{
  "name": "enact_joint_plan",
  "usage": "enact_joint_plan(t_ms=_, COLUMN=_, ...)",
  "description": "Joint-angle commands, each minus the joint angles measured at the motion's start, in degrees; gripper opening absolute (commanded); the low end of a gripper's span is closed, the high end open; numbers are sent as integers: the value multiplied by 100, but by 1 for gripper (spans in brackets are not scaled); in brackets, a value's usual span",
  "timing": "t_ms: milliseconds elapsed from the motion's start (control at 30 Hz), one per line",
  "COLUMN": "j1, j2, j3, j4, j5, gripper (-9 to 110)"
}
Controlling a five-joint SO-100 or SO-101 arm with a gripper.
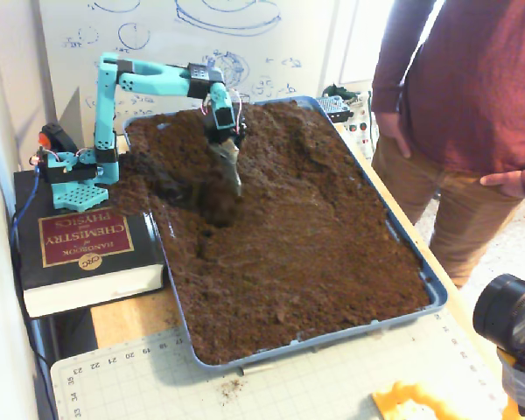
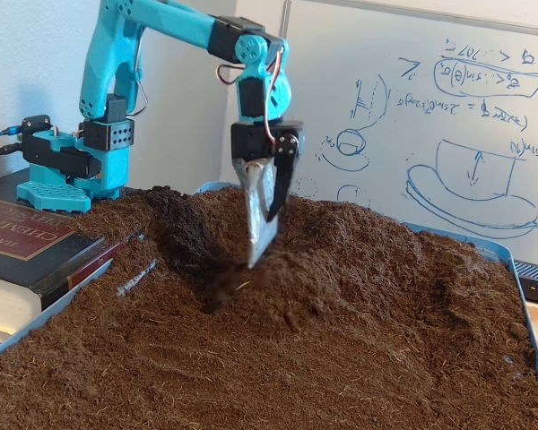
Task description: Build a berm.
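Both fixed views show your gripper pinched near-closed, empty, above the pit — the berm rises right of centre, so a careless sweep flattens it.

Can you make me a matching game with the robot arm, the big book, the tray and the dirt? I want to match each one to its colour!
Things:
1. robot arm
2. book
3. tray
4. soil

Colours:
A. dark brown
B. black cover with a red label
C. bright turquoise
D. blue rim

Pairs: 1-C, 2-B, 3-D, 4-A
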Motion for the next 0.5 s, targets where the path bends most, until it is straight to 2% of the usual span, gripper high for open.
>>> enact_joint_plan(t_ms=0, j1=-26, j2=976, j3=-422, j4=492, j5=35, gripper=0)
enact_joint_plan(t_ms=167, j1=-149, j2=1758, j3=492, j4=1749, j5=18, gripper=1)
enact_joint_plan(t_ms=233, j1=-149, j2=1811, j3=1046, j4=1767, j5=-35, gripper=1)
enact_joint_plan(t_ms=333, j1=-158, j2=1626, j3=1793, j4=1116, j5=9, gripper=1)
enact_joint_plan(t_ms=467, j1=-158, j2=1081, j3=2602, j4=-404, j5=18, gripper=1)
